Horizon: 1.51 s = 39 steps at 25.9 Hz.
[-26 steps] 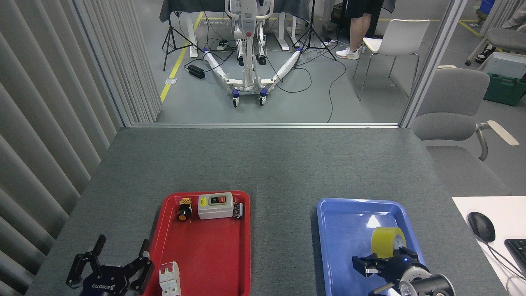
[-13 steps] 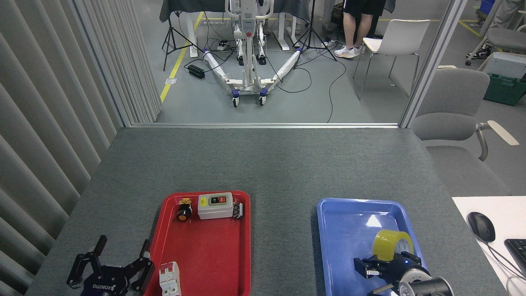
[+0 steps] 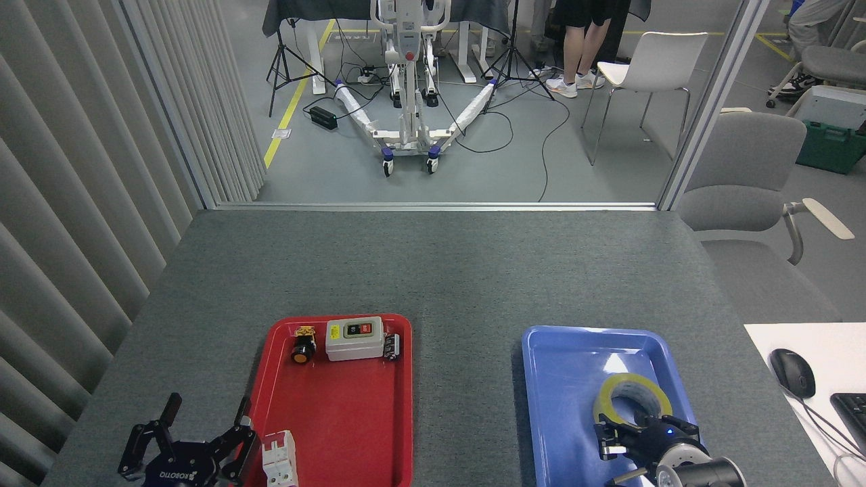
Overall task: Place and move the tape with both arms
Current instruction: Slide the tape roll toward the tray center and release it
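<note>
My right gripper (image 3: pixel 632 433) sits low at the near edge of the tape (image 3: pixel 632 400); its fingers are dark and bunched against the roll, so I can't tell if they're clamped on it or just touching. The tape lies flat, core facing up, in the near right part of the blue tray (image 3: pixel 561 365). My left gripper (image 3: pixel 203 433) has its fingers spread wide, holding nothing, over the worktop (image 3: pixel 433 270) just beside the red tray's (image 3: pixel 338 406) near left corner. That tray carries a white breaker (image 3: pixel 279 460) near it, plus a switch box (image 3: pixel 354 338) and a push button (image 3: pixel 302 348) at the far end.
</note>
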Each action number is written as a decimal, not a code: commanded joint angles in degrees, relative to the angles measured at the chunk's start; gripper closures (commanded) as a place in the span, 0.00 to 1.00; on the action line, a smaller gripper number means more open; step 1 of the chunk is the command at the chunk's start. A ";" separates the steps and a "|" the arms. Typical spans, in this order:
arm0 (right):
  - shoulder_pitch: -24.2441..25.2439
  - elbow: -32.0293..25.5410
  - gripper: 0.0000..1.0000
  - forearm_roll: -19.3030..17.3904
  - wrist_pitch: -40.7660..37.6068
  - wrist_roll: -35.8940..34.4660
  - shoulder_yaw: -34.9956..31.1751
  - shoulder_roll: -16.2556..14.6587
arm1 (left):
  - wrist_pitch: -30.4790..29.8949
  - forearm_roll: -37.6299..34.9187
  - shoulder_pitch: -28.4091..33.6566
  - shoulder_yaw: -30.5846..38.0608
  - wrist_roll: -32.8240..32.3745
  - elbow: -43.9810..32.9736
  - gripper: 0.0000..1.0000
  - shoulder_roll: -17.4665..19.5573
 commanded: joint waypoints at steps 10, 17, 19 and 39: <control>4.66 -3.31 0.00 -0.38 -0.39 -18.02 -5.10 1.67 | -10.34 -0.06 -6.65 6.57 -3.18 7.25 0.00 -6.61; 8.52 -3.58 0.00 0.85 -0.57 -45.36 -8.00 4.75 | -12.53 -0.50 -7.88 7.89 -3.79 9.98 0.00 -8.37; 9.23 -3.66 0.00 1.82 -0.48 -45.80 -8.09 5.54 | -12.01 -0.41 -8.49 7.62 -3.27 10.15 0.00 -7.58; 13.89 -3.40 0.00 5.77 -1.45 -54.94 -10.46 12.92 | -11.83 -2.87 -12.45 6.83 -2.39 12.70 0.00 -10.04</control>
